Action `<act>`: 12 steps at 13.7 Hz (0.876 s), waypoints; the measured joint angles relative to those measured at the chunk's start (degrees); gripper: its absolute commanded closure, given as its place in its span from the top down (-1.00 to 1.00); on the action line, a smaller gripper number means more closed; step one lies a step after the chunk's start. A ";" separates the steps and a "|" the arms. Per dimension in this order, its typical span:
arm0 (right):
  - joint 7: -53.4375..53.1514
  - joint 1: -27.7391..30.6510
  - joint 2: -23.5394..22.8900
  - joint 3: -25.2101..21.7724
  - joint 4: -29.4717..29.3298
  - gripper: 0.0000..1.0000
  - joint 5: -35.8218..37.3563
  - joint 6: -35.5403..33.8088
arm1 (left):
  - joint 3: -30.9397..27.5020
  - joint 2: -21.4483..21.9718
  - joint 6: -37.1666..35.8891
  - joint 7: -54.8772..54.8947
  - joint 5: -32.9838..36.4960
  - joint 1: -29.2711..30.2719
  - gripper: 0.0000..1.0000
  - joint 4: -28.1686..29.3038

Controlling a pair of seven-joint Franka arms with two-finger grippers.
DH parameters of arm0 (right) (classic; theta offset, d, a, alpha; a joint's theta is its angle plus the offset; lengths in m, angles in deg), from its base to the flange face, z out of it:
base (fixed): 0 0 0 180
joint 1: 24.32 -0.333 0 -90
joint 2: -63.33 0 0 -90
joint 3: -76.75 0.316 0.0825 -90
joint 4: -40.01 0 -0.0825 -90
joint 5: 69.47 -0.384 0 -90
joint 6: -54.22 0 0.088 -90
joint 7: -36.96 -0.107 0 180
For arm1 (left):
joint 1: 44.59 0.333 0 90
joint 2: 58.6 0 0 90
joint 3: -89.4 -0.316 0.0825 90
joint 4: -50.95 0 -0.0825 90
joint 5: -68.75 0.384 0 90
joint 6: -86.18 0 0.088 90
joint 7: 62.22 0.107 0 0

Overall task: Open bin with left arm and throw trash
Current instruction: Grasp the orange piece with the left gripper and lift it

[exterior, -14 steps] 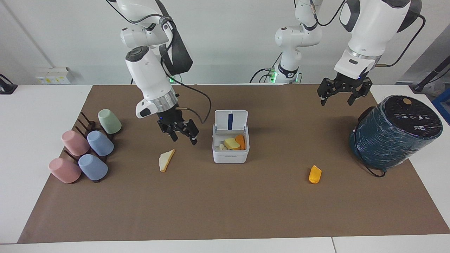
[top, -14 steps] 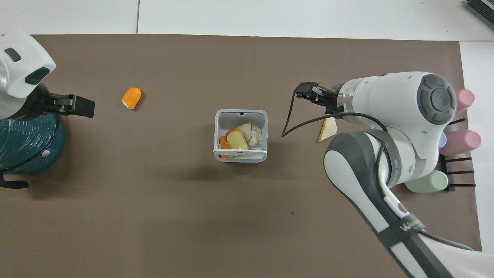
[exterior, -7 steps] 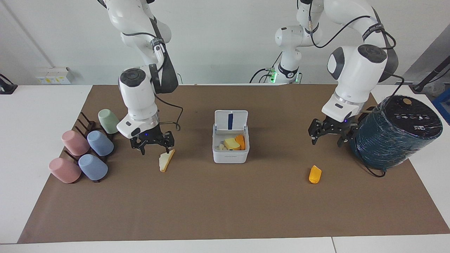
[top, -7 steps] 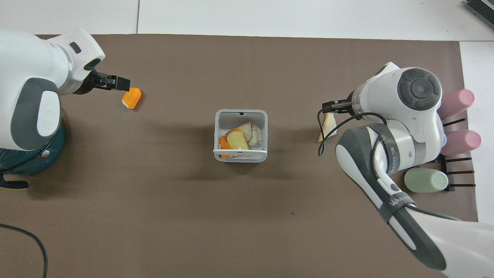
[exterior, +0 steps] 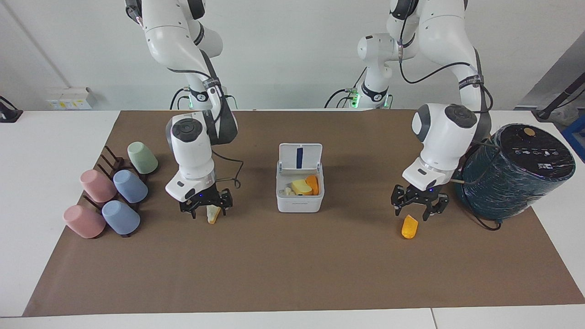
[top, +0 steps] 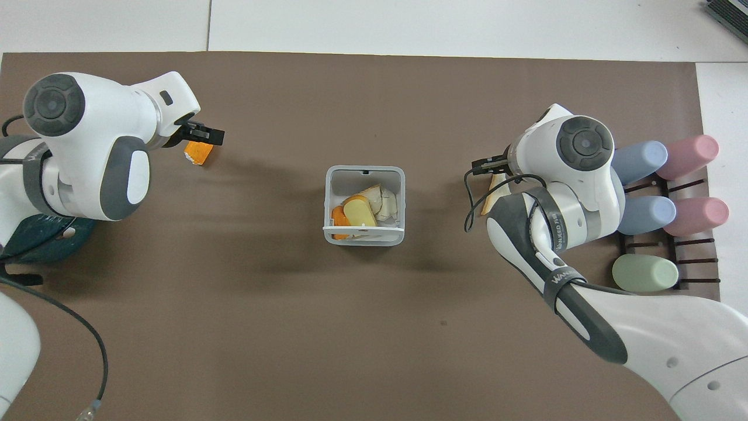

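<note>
Picking up both loose pieces cleanly is the job now. The small white square bin (exterior: pixel 300 192) sits mid-table with its lid up and some food pieces already inside. The right gripper (exterior: pixel 205 208) is still above the pale bread-like triangle (exterior: pixel 213 214), fingers apart. The left gripper (exterior: pixel 418 204) hangs just over the orange wedge (exterior: pixel 409 227), toward the left arm's end of the brown mat (exterior: pixel 292 274), fingers apart too. Each should squeeze softly at the middle of its piece, then lift straight up. The 5 pastel cups (exterior: pixel 114 192) lie on their rack close by, so keep clear.
</note>
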 measured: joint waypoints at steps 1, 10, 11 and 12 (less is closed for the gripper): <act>-0.69 0.00 -0.63 0.01 0.00 1.00 0.00 0.05 | -0.10 -1.33 1.45 0.99 0.32 0.01 0.67 0.00; -1.79 -0.08 -2.27 0.05 0.53 -1.00 0.00 0.16 | -0.65 -4.06 3.47 2.82 6.69 0.29 0.64 2.68; -1.79 -0.08 -2.28 0.05 0.53 -1.00 0.00 0.21 | -0.65 -4.10 3.47 2.86 6.74 0.29 0.59 3.17; -1.84 -0.09 -2.27 0.08 0.49 -1.00 -0.03 0.31 | -0.65 -4.12 3.47 2.92 6.97 0.29 0.49 3.57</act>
